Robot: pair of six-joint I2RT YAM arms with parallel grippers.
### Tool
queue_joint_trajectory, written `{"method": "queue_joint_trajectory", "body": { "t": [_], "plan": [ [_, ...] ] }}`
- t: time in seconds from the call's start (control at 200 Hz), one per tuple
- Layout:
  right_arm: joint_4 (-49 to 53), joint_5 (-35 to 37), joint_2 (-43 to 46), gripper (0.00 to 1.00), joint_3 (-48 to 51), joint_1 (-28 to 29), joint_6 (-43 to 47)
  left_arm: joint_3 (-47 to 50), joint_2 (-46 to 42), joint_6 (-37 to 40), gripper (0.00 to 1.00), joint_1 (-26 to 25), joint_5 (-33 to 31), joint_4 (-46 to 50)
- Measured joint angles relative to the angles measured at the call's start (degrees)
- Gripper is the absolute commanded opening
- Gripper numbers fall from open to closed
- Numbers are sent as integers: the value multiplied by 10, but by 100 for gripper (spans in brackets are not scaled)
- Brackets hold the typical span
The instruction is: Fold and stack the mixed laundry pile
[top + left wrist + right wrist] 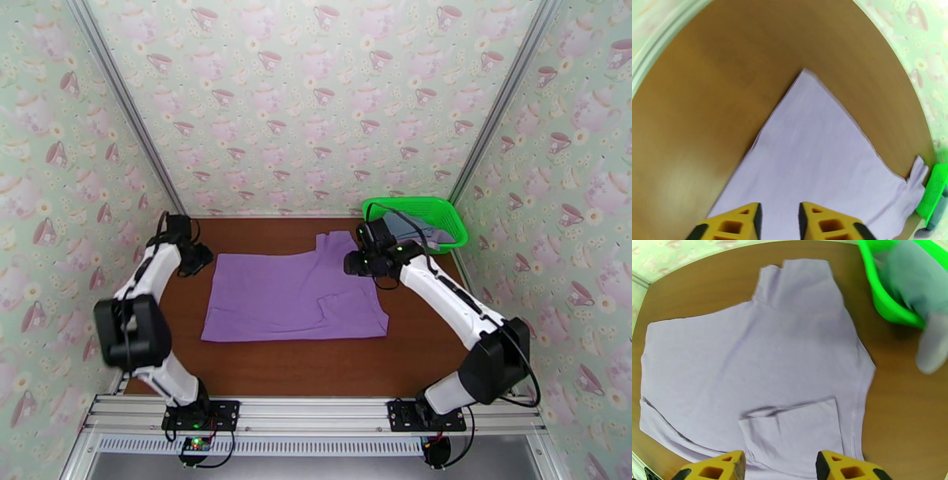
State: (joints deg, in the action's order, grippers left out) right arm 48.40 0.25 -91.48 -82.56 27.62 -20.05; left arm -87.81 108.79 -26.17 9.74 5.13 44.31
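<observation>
**Materials and shapes.** The purple garment is a thin, soft knit, spread flat on the worktop, which is smooth brown wood-grain. Its outline is roughly rectangular, with a short sleeve standing out from the far edge. One sleeve is folded inward over the body at the near right, forming a flat rectangular flap. A narrow hem runs along the right side. The basket is rigid bright-green plastic mesh and sits at the far right corner. A blue-grey garment is bundled inside it.

**Position relative to each pincer.**
- Left pincer: at the garment's left edge, near the far-left corner. In its wrist view the yellow fingers stand a narrow gap apart above the cloth – released, nothing between them.
- Right pincer: at the garment's far right, just beside the basket. In its wrist view the fingers are spread wide over the folded sleeve – released, gripping nothing.

**Limits of view.** Both wrist views cut off the fingertips at the lower frame edge, so contact with the cloth cannot be confirmed. In the right wrist view a pale cloth end hangs over the basket rim. It is blurred, and which garment it belongs to cannot be told.
</observation>
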Motion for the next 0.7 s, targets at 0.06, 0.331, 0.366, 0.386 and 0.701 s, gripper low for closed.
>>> {"method": "queue_joint_trajectory", "body": {
  "t": [0.06,0.331,0.366,0.386,0.701],
  "plan": [
    [2,-8,-23,49,-3,0,4,-38,58,23,29,0,6,2],
    [6,-34,-59,48,3,0,3,-119,177,89,38,0,7,10],
    [1,-37,-59,48,9,0,2,-126,181,94,41,0,7,10],
    [-1,-38,-59,49,13,0,2,-130,183,96,41,0,7,10],
    [-18,-53,-59,47,70,0,-15,-199,231,122,46,-6,-8,12]
  ]
}}
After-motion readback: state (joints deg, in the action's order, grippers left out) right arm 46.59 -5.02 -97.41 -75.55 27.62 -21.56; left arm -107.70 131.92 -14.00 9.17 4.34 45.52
